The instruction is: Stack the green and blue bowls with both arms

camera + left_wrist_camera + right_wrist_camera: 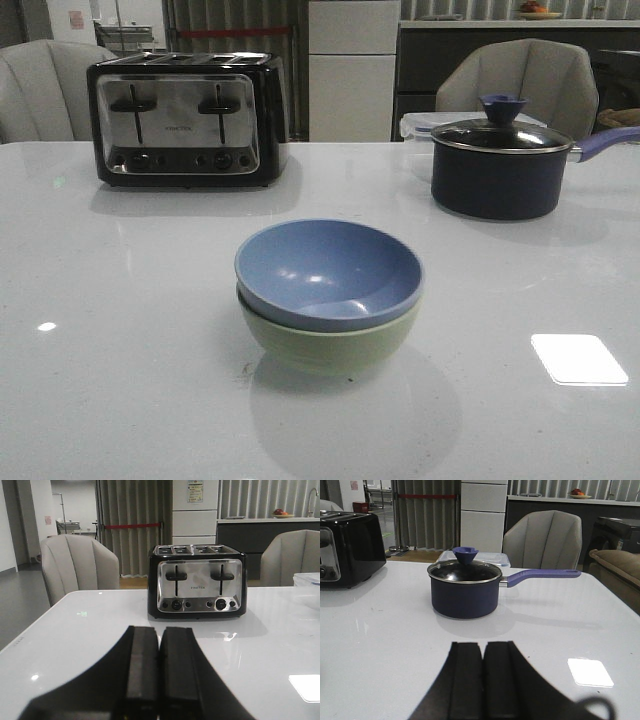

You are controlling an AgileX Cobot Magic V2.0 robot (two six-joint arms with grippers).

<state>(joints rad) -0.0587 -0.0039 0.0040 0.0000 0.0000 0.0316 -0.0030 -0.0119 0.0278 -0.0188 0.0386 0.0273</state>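
In the front view the dusty blue bowl (330, 272) sits nested inside the pale green bowl (330, 343) at the middle of the white table. Neither arm shows in the front view. My left gripper (160, 632) is shut and empty, low over the table, facing the toaster. My right gripper (483, 647) is shut and empty, low over the table, facing the saucepan. Neither bowl shows in the wrist views.
A black and chrome toaster (187, 120) stands at the back left, also in the left wrist view (197, 581). A dark navy lidded saucepan (500, 160) with a long handle stands at the back right, also in the right wrist view (465, 587). Chairs stand behind the table.
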